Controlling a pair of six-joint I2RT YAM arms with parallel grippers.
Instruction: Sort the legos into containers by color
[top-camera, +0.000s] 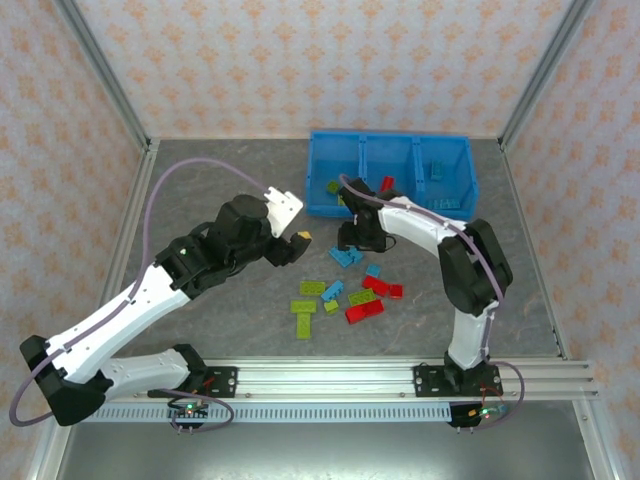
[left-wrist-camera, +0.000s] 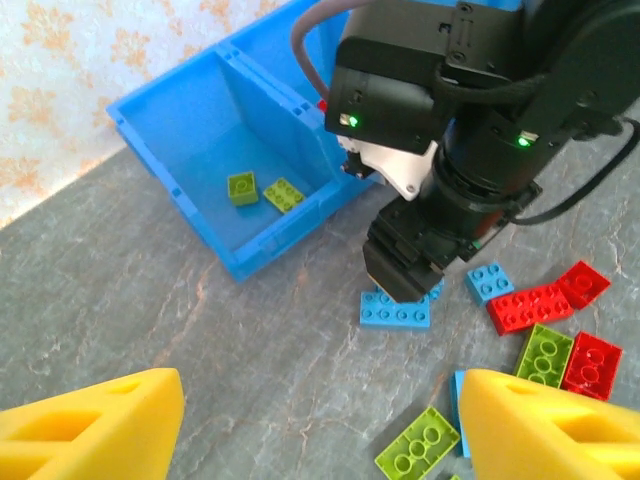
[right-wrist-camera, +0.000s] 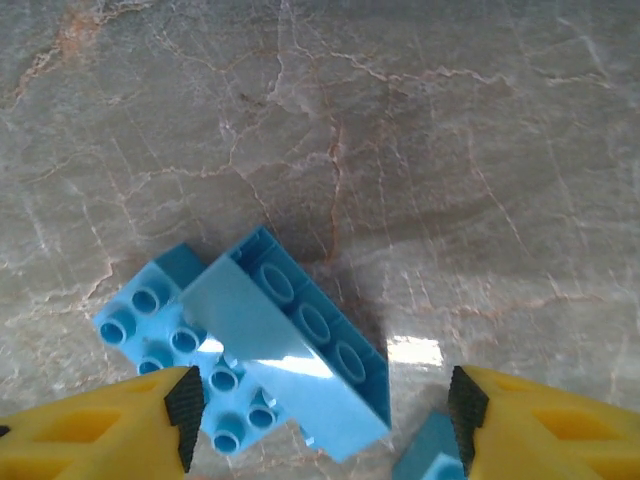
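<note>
right gripper (right-wrist-camera: 325, 415) open, tilted light blue brick (right-wrist-camera: 290, 345) between fingers (right-wrist-camera: 100, 430): centre it, pinch without catching flat brick (right-wrist-camera: 150, 315) underneath

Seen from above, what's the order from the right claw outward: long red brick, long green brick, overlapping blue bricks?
1. Overlapping blue bricks, beneath the right gripper.
2. Long red brick, toward the bases.
3. Long green brick, farther left.
</note>
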